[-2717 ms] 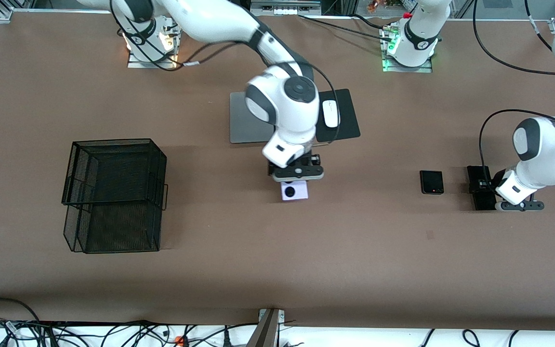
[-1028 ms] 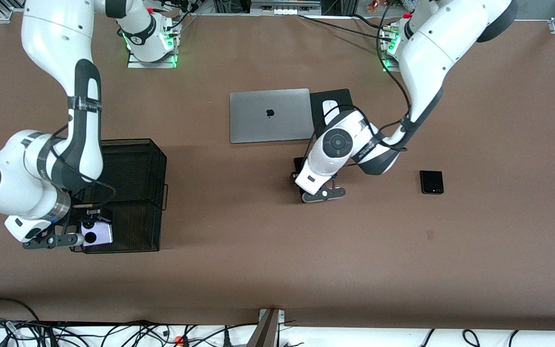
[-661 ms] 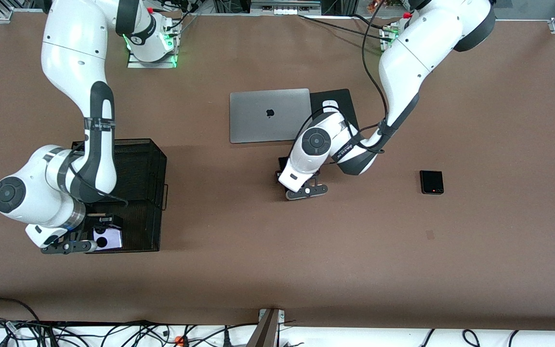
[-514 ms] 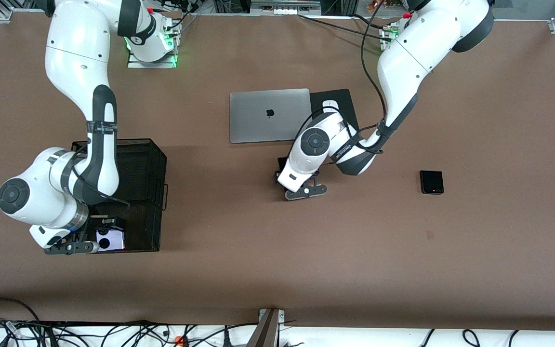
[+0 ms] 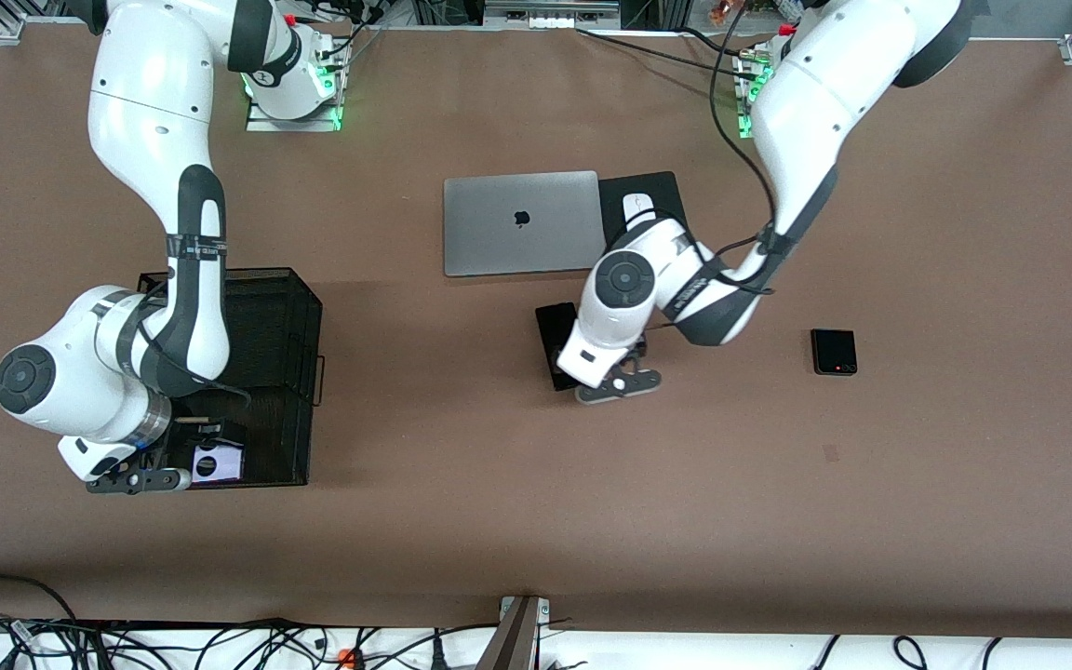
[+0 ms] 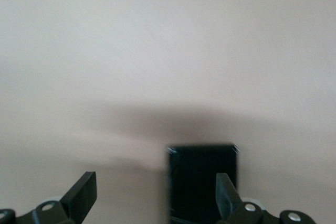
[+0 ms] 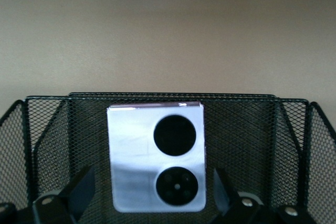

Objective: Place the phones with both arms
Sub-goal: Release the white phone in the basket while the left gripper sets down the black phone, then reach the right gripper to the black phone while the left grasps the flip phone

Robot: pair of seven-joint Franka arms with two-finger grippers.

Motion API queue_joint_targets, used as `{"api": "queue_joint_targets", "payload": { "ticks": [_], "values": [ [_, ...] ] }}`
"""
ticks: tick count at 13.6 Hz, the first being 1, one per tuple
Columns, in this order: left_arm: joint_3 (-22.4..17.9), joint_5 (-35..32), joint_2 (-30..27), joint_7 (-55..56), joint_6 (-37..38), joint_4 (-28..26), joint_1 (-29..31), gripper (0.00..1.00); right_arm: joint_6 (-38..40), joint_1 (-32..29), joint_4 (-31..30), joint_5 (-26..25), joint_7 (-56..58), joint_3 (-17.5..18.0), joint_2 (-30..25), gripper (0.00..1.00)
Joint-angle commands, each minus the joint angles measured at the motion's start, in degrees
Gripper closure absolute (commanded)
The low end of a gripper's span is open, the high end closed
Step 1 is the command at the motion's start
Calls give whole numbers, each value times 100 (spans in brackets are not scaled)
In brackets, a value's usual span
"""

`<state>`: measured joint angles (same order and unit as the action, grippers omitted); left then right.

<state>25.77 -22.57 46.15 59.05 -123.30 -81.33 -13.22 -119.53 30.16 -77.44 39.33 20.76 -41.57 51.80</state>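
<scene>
Clock: read on the front view, 12 toward the arm bases.
Lavender phone (image 7: 155, 156): lies flat in the basket (image 5: 308, 307), in the compartment at its 6 o'clock end. The basket sits at the table's 9 o'clock. This one looks placed.
Right gripper (image 7: 149, 179): low in that compartment, fingers wide. One stands on each side of the lavender phone and neither touches it.
Slab (image 5: 555, 340): flat on the table near the centre, partly under the left wrist. Not yet in the basket.
Left gripper (image 6: 155, 184): just over the slab's 6 o'clock end, fingers wide and holding nothing. The slab sits off-centre between them, close to one finger.
Black phone (image 5: 834, 351): on the table at 3 o'clock from the slab, well apart from both grippers and untouched.
Progress: by my reading, one of three phones is in. The slab and black phone remain, if the basket is the goal for all.
Next need: likely moving the left gripper away from the released slab toward the black phone.
Brands: an Apple logo on the laptop (image 5: 517, 221), at 11 o'clock from the slab.
Writing: small lettering on the arms' dark bands is too small to read. A red dot marks the black phone's 6 o'clock edge.
</scene>
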Motion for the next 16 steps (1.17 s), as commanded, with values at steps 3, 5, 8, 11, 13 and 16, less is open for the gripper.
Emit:
{"api": "queue_joint_targets", "payload": {
  "ticks": [3, 5, 8, 11, 13, 16],
  "values": [
    [24, -20, -1213, -1568, 1525, -155, 1179, 0, 1034, 103, 71, -31, 121, -456, -608, 0],
    [24, -28, -1354, -2036, 1870, -173, 1680, 0, 1570, 244, 71, -512, 113, -571, -1125, 0],
    [-2, -98, -1364, -2642, 2222, -269, 2392, 0, 2178, 621, 71, -1067, -429, -563, -1716, 0],
    [-2, -108, -1267, -3476, 2152, -550, 3192, 0, 2328, 1323, 193, -1314, -1598, -546, -1779, 0],
    [7, -108, -1302, -3750, 1829, -987, 3484, 0, 2364, 1780, 335, -1314, -2459, -519, -1735, 0],
    [94, -116, -1574, -3769, 1109, -1901, 3555, 0, 2224, 2519, 484, -1297, -3689, -501, -1507, 0]
  ]
}}
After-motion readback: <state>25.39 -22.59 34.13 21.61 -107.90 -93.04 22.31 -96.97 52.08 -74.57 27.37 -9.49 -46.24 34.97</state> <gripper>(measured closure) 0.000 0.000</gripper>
